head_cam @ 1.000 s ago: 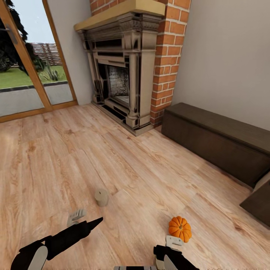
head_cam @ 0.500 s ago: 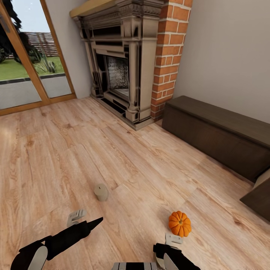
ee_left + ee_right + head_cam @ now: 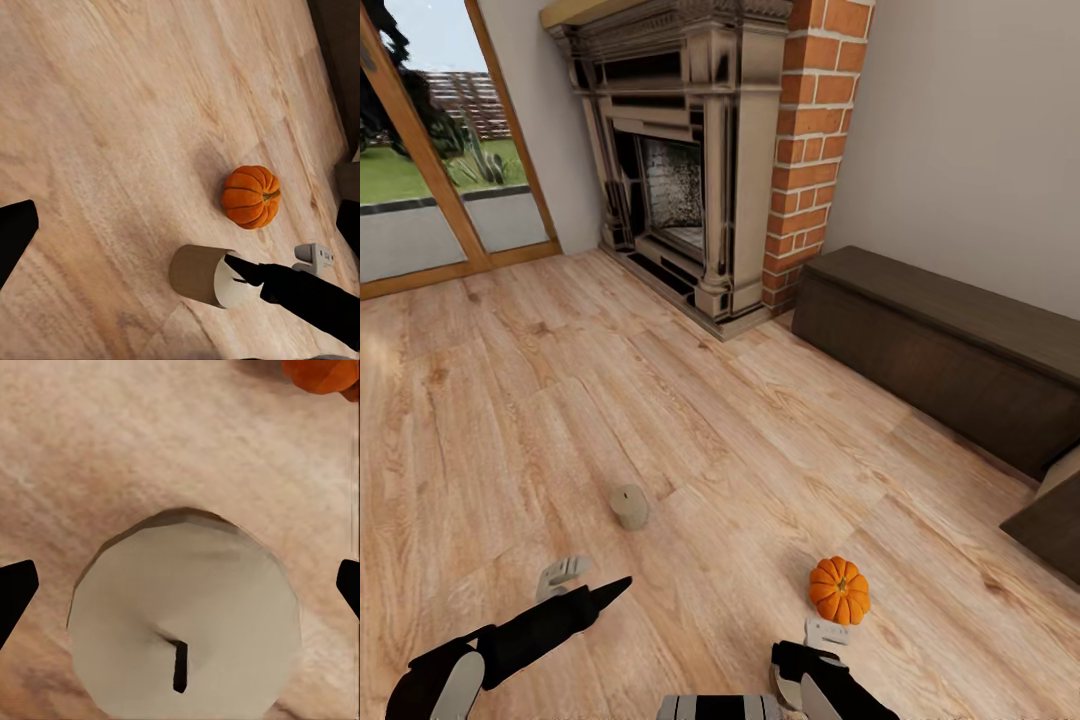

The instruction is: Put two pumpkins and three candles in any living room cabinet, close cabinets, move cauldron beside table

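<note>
A small orange pumpkin (image 3: pixel 839 590) sits on the wooden floor just ahead of my right gripper (image 3: pixel 815 648). The right wrist view looks straight down on a beige candle (image 3: pixel 184 622) with a dark wick. My right gripper (image 3: pixel 180 589) is open, one fingertip on each side above that candle. The left wrist view shows this candle (image 3: pixel 201 274) beside the pumpkin (image 3: pixel 251 196). Another candle (image 3: pixel 628 506) stands on the floor ahead of my open left gripper (image 3: pixel 585 582), which holds nothing. The long dark cabinet (image 3: pixel 950 345) runs along the right wall. The cauldron and table are out of view.
A beige stone fireplace (image 3: pixel 680 150) with a red brick chimney (image 3: pixel 815 150) stands ahead. Glass doors (image 3: pixel 430 180) are at the far left. At the right edge a dark panel (image 3: pixel 1050 530) with a beige inside juts from the cabinet, apparently an open drawer.
The whole view has shifted: fireplace, candle and pumpkin all sit higher in the picture, so the camera has moved. Both arms keep their pose.
</note>
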